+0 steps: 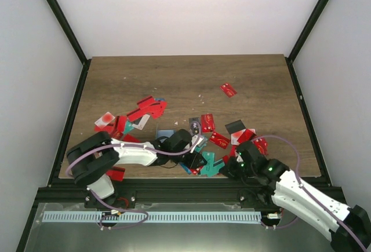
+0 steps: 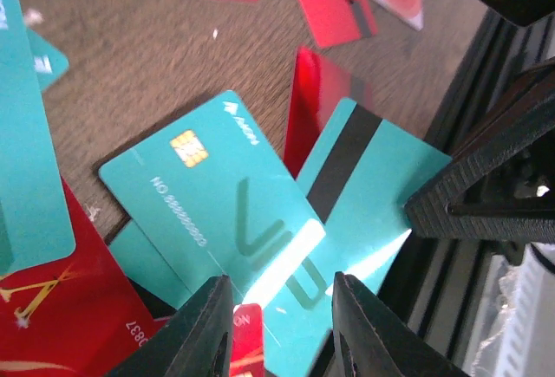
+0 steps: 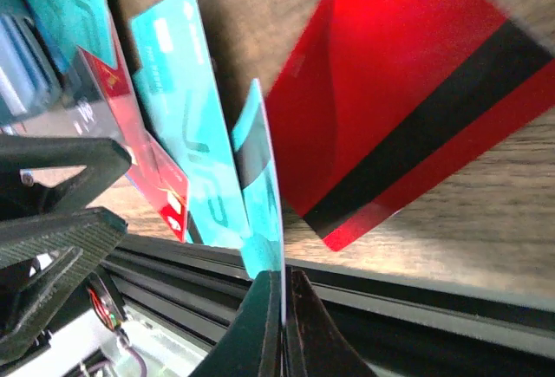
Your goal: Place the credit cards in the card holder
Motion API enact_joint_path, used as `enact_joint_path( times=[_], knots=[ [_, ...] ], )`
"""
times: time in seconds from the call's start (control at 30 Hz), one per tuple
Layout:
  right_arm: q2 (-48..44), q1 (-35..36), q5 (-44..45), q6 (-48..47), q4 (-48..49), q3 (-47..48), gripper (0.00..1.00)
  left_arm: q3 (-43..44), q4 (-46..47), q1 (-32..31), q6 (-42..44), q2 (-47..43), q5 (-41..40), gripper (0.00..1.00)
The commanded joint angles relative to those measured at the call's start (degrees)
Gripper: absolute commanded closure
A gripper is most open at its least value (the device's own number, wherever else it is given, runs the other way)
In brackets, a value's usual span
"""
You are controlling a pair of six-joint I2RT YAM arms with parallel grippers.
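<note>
Teal credit card (image 3: 259, 182) pinched edge-on by right fingers (image 3: 254, 329); left fingers (image 2: 204, 334) parted, gripping nothing.

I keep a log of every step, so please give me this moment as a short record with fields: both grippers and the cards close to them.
right gripper: shut on the edge of the striped teal card
left gripper: open, above the chip teal card, holding nothing
overlap: chip teal card lies partly over the striped teal card
red striped card: flat beside the right gripper, untouched
place: near edge of the table
other cards: scattered, mostly red
</note>
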Motion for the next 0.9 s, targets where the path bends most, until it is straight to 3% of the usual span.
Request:
enact_joint_path(
  times=[0.0,0.3,0.47,0.67,0.77,0.87],
  knots=[
    [-0.6,-0.2,10.3,-1.3,-14.7,9.1,0.99,1.9,-3.1,0.5,-0.9,-5.7,-3.2,0.66],
    [8.0,-0.2,22.3,-8.5,-17.7,24.1,0.99,4.4,-12.6,4.7,3.0,-17.6,-10.5,0.65],
    [12.3,-1.5,27.4,-16.4,-14.4,32.5,0.99,4.8,-14.7,10.1,6.1,-23.5,-12.2,0.57],
    [16.2,-8.9,16.6,-29.6,1.3,35.2,0.99,4.4,-15.6,18.3,8.9,-28.9,-10.7,0.45],
    [18.1,-10.2,9.2,-35.3,10.4,34.1,0.99,5.6,-19.7,23.3,9.0,-30.5,-8.7,0.37],
    [20.6,-10.2,0.8,-39.7,18.9,32.4,0.99,8.7,-26.0,27.7,9.9,-31.1,-6.2,0.37]
  ],
)
